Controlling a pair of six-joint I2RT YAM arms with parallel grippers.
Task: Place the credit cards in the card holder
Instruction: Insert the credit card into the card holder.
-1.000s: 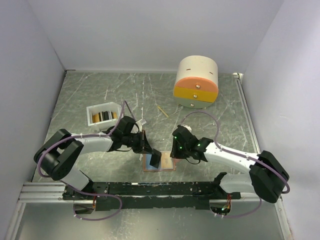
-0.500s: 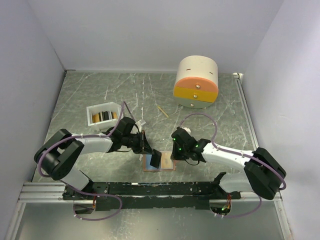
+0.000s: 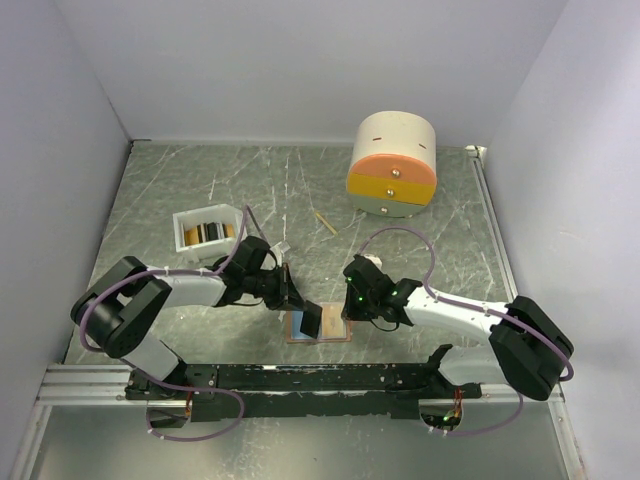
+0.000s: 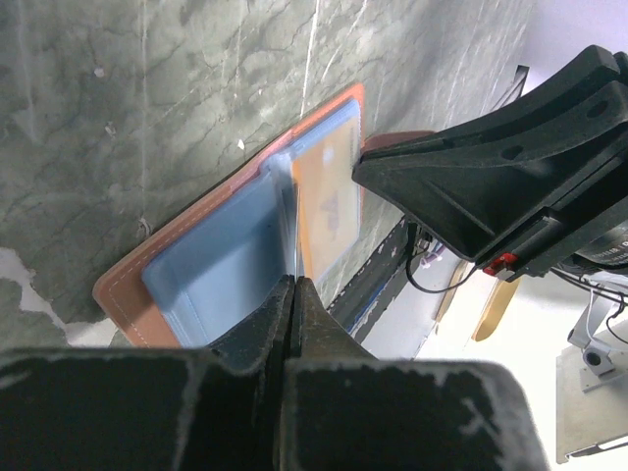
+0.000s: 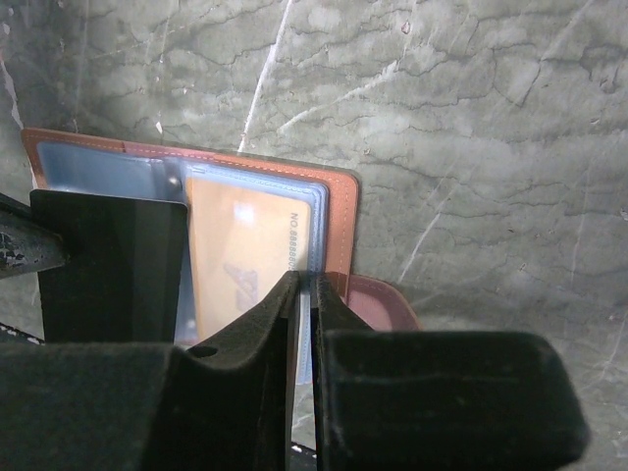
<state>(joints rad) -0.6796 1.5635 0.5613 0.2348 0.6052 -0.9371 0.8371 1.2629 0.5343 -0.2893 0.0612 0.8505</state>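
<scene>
The card holder point(image 3: 331, 329) lies open on the table near the front edge, its light blue pocket point(image 4: 211, 257) up. A gold-yellow credit card point(image 5: 245, 263) sits in its right pocket point(image 4: 329, 201). My left gripper point(image 3: 293, 296) is shut on a black credit card point(image 3: 309, 318), which stands on edge over the left half of the holder point(image 5: 108, 265). In the left wrist view this card point(image 4: 294, 228) shows edge-on ahead of the left gripper point(image 4: 295, 285). My right gripper point(image 5: 305, 281) is closed on the thin pocket edge at the holder's right side point(image 3: 350, 306).
A white tray point(image 3: 182, 226) with more cards point(image 3: 208, 233) stands left of centre. The round cream, orange and yellow drawer box point(image 3: 392, 165) is at the back right. A thin wooden stick point(image 3: 325, 222) lies between them. White walls enclose the table.
The right gripper's jaws have narrowed onto the holder's right pocket edge and shifted slightly down. The left gripper with the black card has hardly moved.
</scene>
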